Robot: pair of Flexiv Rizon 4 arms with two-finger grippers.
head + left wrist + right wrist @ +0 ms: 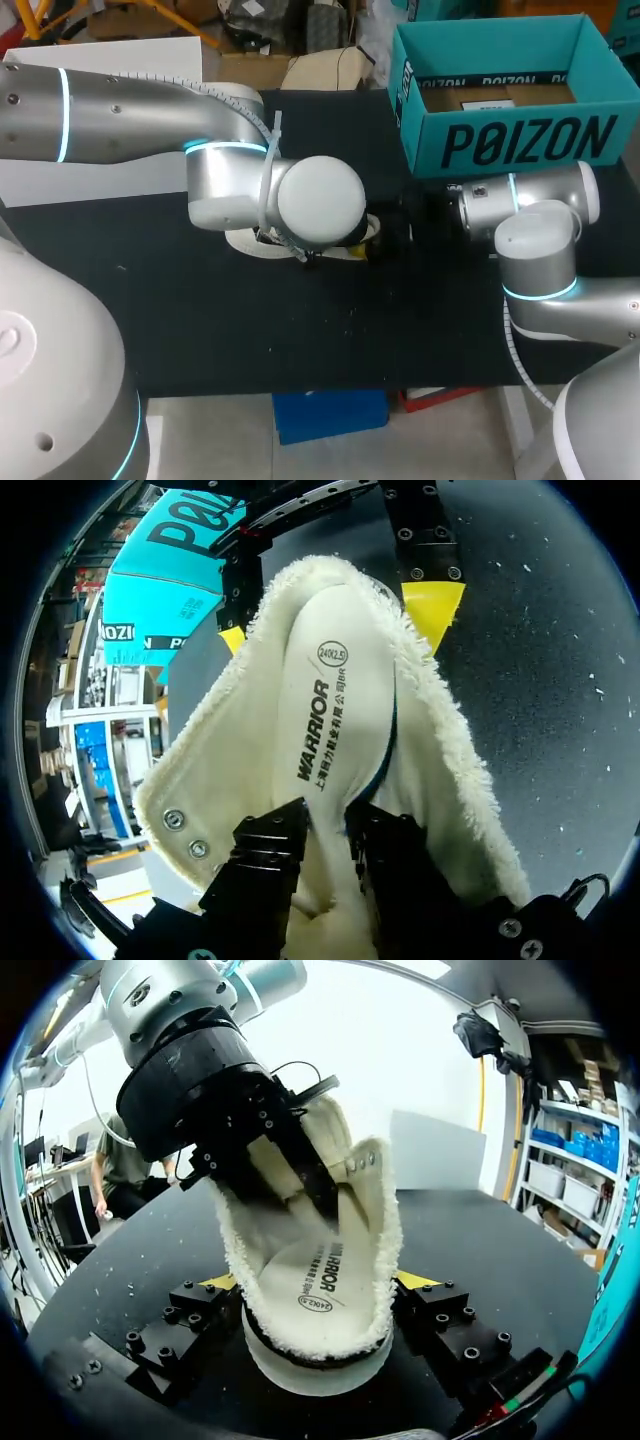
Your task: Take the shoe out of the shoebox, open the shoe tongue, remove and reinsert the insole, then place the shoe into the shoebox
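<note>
A white fleece-lined shoe (pixel 230 770) lies on the black table, its mouth spread wide and its cream insole (pixel 330 710) showing inside. My left gripper (pixel 328 825) reaches into the shoe, its two black fingers close together with the end of the insole pinched between them. My right gripper (pixel 315 1290) holds the shoe (pixel 320 1300) from two sides, a yellow fingertip (pixel 415 1280) pressed against each flank. In the head view my left wrist covers most of the shoe (pixel 248 243). The teal shoebox (pixel 520 140) stands open at the back right.
The black table mat (pixel 300 330) stretches in front of both arms. Cardboard sheets lie inside the shoebox. Behind my right gripper the shoebox (pixel 165 580) stands a short way off.
</note>
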